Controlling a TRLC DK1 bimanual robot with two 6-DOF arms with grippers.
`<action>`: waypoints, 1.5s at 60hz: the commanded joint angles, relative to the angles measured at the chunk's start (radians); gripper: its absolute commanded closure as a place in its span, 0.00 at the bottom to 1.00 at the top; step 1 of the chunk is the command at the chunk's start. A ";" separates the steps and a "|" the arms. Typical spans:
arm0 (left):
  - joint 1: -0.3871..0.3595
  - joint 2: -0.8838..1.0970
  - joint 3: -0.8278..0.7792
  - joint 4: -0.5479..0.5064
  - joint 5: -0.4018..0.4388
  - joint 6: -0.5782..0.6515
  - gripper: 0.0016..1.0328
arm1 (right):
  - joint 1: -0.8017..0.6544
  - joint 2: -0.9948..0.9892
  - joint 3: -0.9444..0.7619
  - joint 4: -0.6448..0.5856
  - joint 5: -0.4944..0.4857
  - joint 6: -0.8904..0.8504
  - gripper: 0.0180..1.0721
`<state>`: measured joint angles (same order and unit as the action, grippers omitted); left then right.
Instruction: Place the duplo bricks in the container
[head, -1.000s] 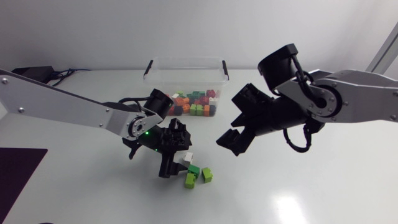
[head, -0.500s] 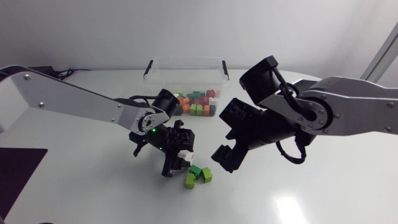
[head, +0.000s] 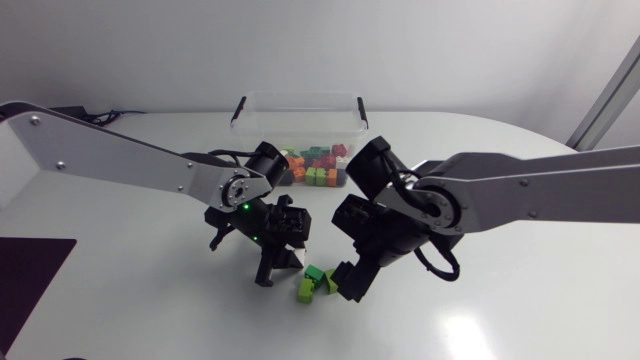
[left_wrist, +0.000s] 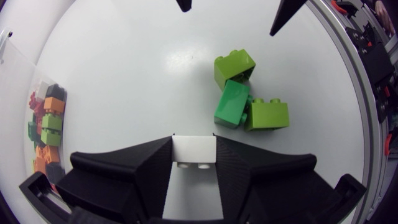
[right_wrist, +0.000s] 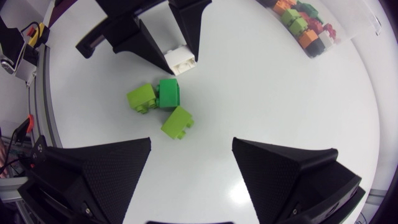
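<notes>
In the left wrist view a white brick (left_wrist: 194, 151) sits between the fingers of my left gripper (left_wrist: 194, 163), both touching it. The right wrist view shows the same white brick (right_wrist: 181, 60) pinched there. Just ahead lie three green bricks in a cluster: a light one (right_wrist: 142, 98), a dark one (right_wrist: 169, 93) and another light one (right_wrist: 177, 122). My right gripper (right_wrist: 191, 163) hangs open over them, its fingers wide apart. From the head camera, the left gripper (head: 279, 252) and right gripper (head: 350, 277) flank the green bricks (head: 317, 282).
A clear container (head: 300, 108) with black clips stands at the back of the table, holding several coloured bricks (head: 315, 165). A dark mat (head: 25, 275) lies at the table's left edge. Bare white table surrounds the green bricks.
My left gripper has closed on the white brick. My right arm has swung left and down, ending over the green bricks.
</notes>
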<state>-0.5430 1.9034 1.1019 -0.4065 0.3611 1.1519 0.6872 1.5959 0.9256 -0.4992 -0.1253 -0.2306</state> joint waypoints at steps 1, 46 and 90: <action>0.020 -0.053 -0.027 -0.023 -0.008 -0.001 0.76 | 0.012 0.035 0.013 -0.022 0.012 0.030 0.11; 0.160 -0.392 -0.002 0.029 -0.004 -0.147 0.76 | 0.057 0.251 0.171 -0.056 0.056 0.079 0.29; 0.261 -0.244 0.216 0.394 -0.050 -0.532 0.76 | -0.005 0.260 0.211 -0.091 0.070 0.057 0.70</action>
<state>-0.2970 1.6005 1.2655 -0.0273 0.3260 0.6773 0.7021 1.8717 1.1255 -0.5648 -0.0624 -0.1749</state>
